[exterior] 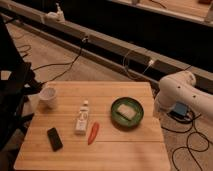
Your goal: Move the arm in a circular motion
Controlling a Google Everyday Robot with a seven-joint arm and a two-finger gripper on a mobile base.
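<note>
The arm (186, 92), glossy white with thick rounded segments, stands just off the wooden table's right edge. Its bulbous joint is level with the green bowl (128, 111), and one segment runs off the frame at the lower right. No part of the arm is over the table top. The gripper is at the table's right edge, shut, and I see nothing held.
On the wooden table (125, 150) are a green bowl holding a pale sponge, a white cup (48, 96), a white bottle (82, 119), a red chili (93, 132) and a black phone (54, 138). Cables and a blue object (180, 110) lie on the floor at the right. A dark chair stands at the left.
</note>
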